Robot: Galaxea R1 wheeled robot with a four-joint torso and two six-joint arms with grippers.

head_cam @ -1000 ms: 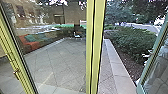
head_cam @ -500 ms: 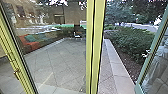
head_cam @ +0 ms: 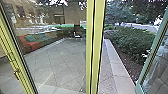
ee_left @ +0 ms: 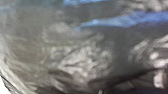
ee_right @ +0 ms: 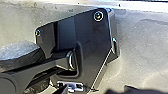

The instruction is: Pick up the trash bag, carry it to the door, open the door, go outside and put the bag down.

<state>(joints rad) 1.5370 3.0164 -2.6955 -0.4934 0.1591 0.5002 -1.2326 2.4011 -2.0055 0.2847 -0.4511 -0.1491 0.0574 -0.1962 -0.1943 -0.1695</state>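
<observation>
Left wrist view: the trash bag point(ee_left: 80, 60) bulges close, probably carried low to clear the glass door point(head_cam: 150, 58), though each gripper's opening and hold I cannot tell.

Straight ahead, grey paving point(head_cam: 62, 57) in large slabs, with crossing diagonal joints. Over on the left, a row of cushions point(head_cam: 32, 45) in orange-red, teal and muted tones, low beside the paving. Behind, a tan wall point(head_cam: 48, 17) with darker framed shapes on it. At the far end of the paving, a small dark-and-white object point(head_cam: 77, 34), too small to name. On the right, a pale stone border point(head_cam: 117, 75), then brown soil point(head_cam: 128, 66) and a dense green hedge point(head_cam: 136, 41). Farther off, a light road point(head_cam: 143, 26) beneath dark leafy trees point(head_cam: 122, 12). In the right wrist view, pale grey ground point(ee_right: 142, 45).
</observation>
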